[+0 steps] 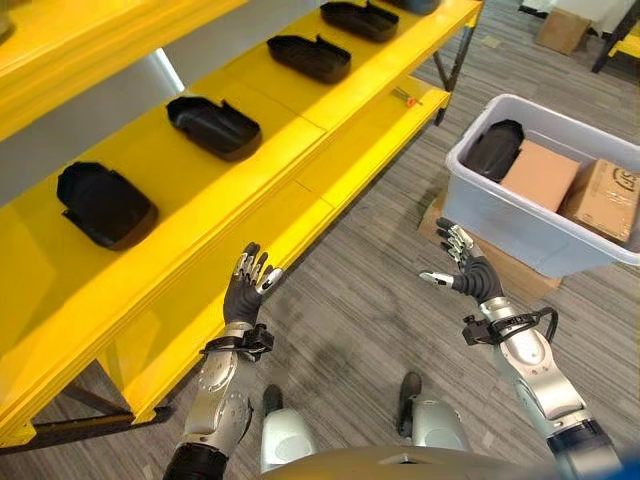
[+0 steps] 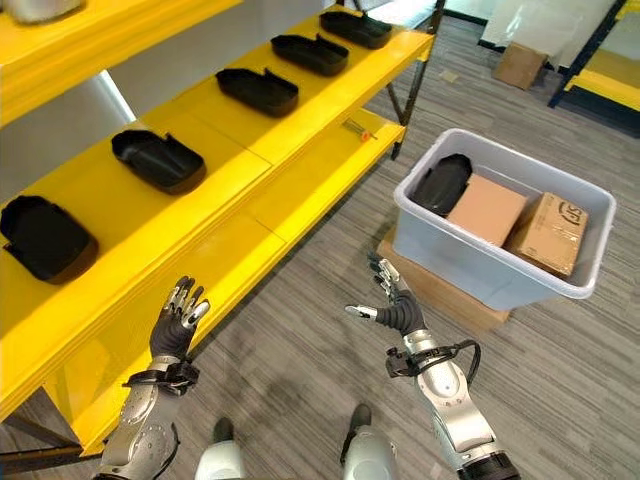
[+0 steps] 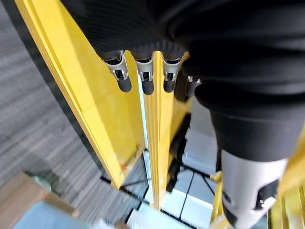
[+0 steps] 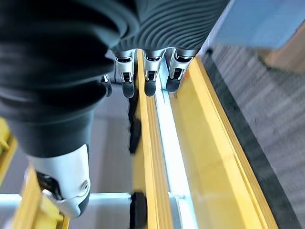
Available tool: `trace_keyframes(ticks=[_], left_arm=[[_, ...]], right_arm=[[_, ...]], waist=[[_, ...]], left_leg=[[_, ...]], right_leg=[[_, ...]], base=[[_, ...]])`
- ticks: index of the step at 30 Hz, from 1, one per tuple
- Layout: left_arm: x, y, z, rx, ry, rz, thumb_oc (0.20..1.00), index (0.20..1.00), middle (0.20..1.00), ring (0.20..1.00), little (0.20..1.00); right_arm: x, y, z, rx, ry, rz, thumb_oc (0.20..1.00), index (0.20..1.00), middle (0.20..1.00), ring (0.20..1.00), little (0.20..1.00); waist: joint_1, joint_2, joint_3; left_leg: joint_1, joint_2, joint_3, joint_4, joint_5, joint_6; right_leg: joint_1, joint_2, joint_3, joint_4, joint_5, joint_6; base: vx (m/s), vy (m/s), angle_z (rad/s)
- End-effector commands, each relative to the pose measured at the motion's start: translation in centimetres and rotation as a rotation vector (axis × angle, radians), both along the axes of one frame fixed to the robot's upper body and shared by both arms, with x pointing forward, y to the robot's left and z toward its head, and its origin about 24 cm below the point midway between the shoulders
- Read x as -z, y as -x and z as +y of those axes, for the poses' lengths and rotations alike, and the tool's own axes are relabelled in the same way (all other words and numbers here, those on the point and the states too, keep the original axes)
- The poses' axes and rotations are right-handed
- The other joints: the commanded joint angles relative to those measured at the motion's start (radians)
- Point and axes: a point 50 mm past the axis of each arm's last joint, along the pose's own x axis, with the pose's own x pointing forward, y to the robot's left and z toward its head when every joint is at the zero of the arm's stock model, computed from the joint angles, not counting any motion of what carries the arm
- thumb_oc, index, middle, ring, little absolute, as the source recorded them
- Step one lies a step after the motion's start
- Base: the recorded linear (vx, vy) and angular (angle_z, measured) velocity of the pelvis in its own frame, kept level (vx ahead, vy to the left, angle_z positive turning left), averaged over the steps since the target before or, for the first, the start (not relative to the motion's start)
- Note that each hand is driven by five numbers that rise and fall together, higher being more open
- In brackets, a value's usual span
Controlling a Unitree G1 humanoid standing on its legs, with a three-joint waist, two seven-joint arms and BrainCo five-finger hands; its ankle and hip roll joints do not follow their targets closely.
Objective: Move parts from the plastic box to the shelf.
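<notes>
Parts on shelf: you have five black moulded parts (image 2: 158,160) in a row along the yellow shelf (image 1: 300,130); the far end of the row is cut off, so there may be more.
Part in box: one black part (image 2: 441,185) leans against the plastic box's end wall nearest the shelf.
Plastic box: one pale grey, translucent plastic box (image 2: 470,265) with rounded corners, standing on a cardboard box (image 2: 440,293) on the floor.
Cartons: two brown cardboard cartons (image 2: 487,210) lie in the box beside the part.
Left hand: your left hand (image 1: 245,288) is raised in front of the shelf's front edge, fingers straight and spread, holding nothing.
Right hand: your right hand (image 2: 393,307) is raised near the box's near wall, not touching it, fingers spread and thumb out, holding nothing.
Shelf: smooth yellow painted metal, with a lower board near the floor.
Floor: grey, streaked carpet (image 1: 370,300).
Room: another cardboard box (image 2: 520,65) stands further back.
</notes>
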Motion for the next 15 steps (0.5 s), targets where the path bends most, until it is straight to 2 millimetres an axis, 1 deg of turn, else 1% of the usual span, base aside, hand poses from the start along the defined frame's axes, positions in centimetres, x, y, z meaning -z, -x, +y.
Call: trace_keyframes(ticks=[1, 2, 3, 4, 5, 6, 7, 8, 9, 10, 11, 12, 13, 15], left_arm=[[-1.5, 0.1, 0.5, -0.005, -0.034, -0.082, 1.000, 1.000, 1.000, 1.000, 1.000], [-1.1, 0.1, 0.4, -0.008, -0.038, -0.062, 1.000, 1.000, 1.000, 1.000, 1.000], [-1.0, 0.3, 0.6, -0.008, -0.040, -0.059, 1.000, 1.000, 1.000, 1.000, 1.000], [-1.1, 0.2, 0.6, -0.013, -0.045, -0.064, 1.000, 1.000, 1.000, 1.000, 1.000], [-1.1, 0.3, 0.8, -0.020, -0.051, -0.065, 1.000, 1.000, 1.000, 1.000, 1.000], [-1.1, 0.3, 0.8, -0.019, -0.054, -0.067, 1.000, 1.000, 1.000, 1.000, 1.000], [-1.1, 0.4, 0.8, -0.022, -0.058, -0.070, 1.000, 1.000, 1.000, 1.000, 1.000], [-1.0, 0.4, 0.9, -0.022, -0.060, -0.067, 1.000, 1.000, 1.000, 1.000, 1.000], [-1.0, 0.5, 0.8, -0.024, -0.060, -0.068, 1.000, 1.000, 1.000, 1.000, 1.000], [-0.8, 0.5, 0.8, -0.024, -0.055, -0.065, 1.000, 1.000, 1.000, 1.000, 1.000], [-0.5, 0.7, 0.7, -0.028, -0.037, -0.053, 1.000, 1.000, 1.000, 1.000, 1.000], [-0.6, 0.5, 0.3, -0.013, -0.026, -0.063, 1.000, 1.000, 1.000, 1.000, 1.000], [-0.6, 0.5, 0.2, -0.003, -0.022, -0.066, 1.000, 1.000, 1.000, 1.000, 1.000], [-0.7, 0.4, 0.2, 0.010, -0.026, -0.069, 1.000, 1.000, 1.000, 1.000, 1.000]], right_arm=[[-3.0, -0.5, 0.5, -0.028, -0.048, -0.158, 1.000, 1.000, 1.000, 1.000, 1.000], [-2.6, -0.7, 0.5, -0.019, -0.061, -0.147, 1.000, 1.000, 1.000, 1.000, 1.000], [-2.5, -0.7, 0.5, -0.026, -0.066, -0.139, 1.000, 1.000, 1.000, 1.000, 1.000], [-2.4, -0.7, 0.6, -0.026, -0.070, -0.137, 1.000, 1.000, 1.000, 1.000, 1.000], [-2.4, -0.6, 0.6, -0.033, -0.073, -0.138, 1.000, 1.000, 1.000, 1.000, 1.000], [-2.3, -0.6, 0.7, -0.041, -0.069, -0.133, 1.000, 1.000, 1.000, 1.000, 1.000], [-2.1, -0.6, 0.8, -0.045, -0.064, -0.130, 1.000, 1.000, 1.000, 1.000, 1.000], [-2.0, -0.6, 0.8, -0.051, -0.060, -0.128, 1.000, 1.000, 1.000, 1.000, 1.000], [-2.0, -0.6, 0.9, -0.054, -0.060, -0.125, 1.000, 1.000, 1.000, 1.000, 1.000], [-1.8, -0.6, 0.9, -0.053, -0.076, -0.117, 1.000, 1.000, 1.000, 1.000, 1.000], [-1.5, -0.3, 1.5, -0.086, -0.107, -0.095, 1.000, 1.000, 1.000, 1.000, 1.000], [-1.3, -0.1, 1.7, -0.098, -0.111, -0.083, 1.000, 1.000, 1.000, 1.000, 1.000], [-1.3, -0.1, 2.0, -0.113, -0.122, -0.081, 1.000, 1.000, 1.000, 1.000, 1.000], [-1.2, -0.1, 2.3, -0.126, -0.130, -0.074, 1.000, 1.000, 1.000, 1.000, 1.000]], waist=[[0.011, -0.016, -0.002], [0.034, -0.031, 0.001], [0.040, -0.037, 0.004], [0.049, -0.040, 0.002], [0.066, -0.034, 0.007], [0.077, -0.027, 0.009], [0.089, -0.023, 0.012], [0.097, -0.019, 0.012], [0.104, -0.014, 0.012], [0.106, -0.009, 0.011], [0.106, -0.007, -0.003], [0.095, -0.007, -0.017], [0.095, -0.013, -0.026], [0.089, -0.017, -0.039]], left_leg=[[0.037, -0.177, -0.001, 0.152, -0.198, 0.053], [-0.022, -0.279, -0.039, 0.119, -0.292, 0.079], [-0.041, -0.289, -0.042, 0.091, -0.320, 0.090], [-0.067, -0.289, -0.054, 0.044, -0.297, 0.087], [-0.095, -0.287, -0.089, -0.053, -0.243, 0.076], [-0.123, -0.294, -0.122, -0.115, -0.191, 0.067], [-0.127, -0.311, -0.145, -0.187, -0.164, 0.058], [-0.123, -0.316, -0.173, -0.235, -0.146, 0.051], [-0.119, -0.313, -0.190, -0.251, -0.134, 0.042], [-0.114, -0.312, -0.191, -0.243, -0.123, 0.037], [-0.065, -0.308, -0.196, -0.243, -0.149, 0.051], [-0.042, -0.306, -0.173, -0.235, -0.164, 0.058], [-0.027, -0.314, -0.165, -0.221, -0.187, 0.070], [-0.010, -0.319, -0.125, -0.206, -0.213, 0.080]], right_leg=[[0.051, -0.023, 0.057, -0.089, 0.071, 0.029], [0.064, -0.013, 0.085, -0.098, 0.077, 0.041], [0.082, 0.000, 0.105, -0.107, 0.074, 0.046], [0.086, 0.009, 0.123, -0.114, 0.072, 0.050], [0.113, 0.026, 0.146, -0.125, 0.067, 0.054], [0.125, 0.044, 0.166, -0.133, 0.070, 0.052], [0.142, 0.060, 0.188, -0.142, 0.065, 0.053], [0.157, 0.077, 0.218, -0.145, 0.057, 0.053], [0.172, 0.087, 0.243, -0.143, 0.043, 0.054], [0.184, 0.093, 0.263, -0.142, 0.034, 0.052], [0.203, 0.100, 0.295, -0.146, 0.020, 0.051], [0.216, 0.080, 0.304, -0.151, 0.015, 0.059], [0.220, 0.067, 0.328, -0.154, 0.019, 0.068], [0.227, 0.047, 0.340, -0.160, 0.024, 0.078]], base=[[0.20, -0.131, -0.19], [0.16, -0.068, -0.28], [0.25, -0.073, -0.31], [0.29, -0.021, -0.60], [0.30, 0.022, -0.80], [0.31, 0.016, -0.86], [0.28, 0.015, -0.81], [0.31, 0.039, -0.84], [0.29, 0.076, -1.02], [0.33, 0.137, -1.73], [0.37, 0.223, -1.95], [0.39, 0.263, -2.32], [0.30, 0.233, -1.61], [0.22, 0.163, -0.96]])
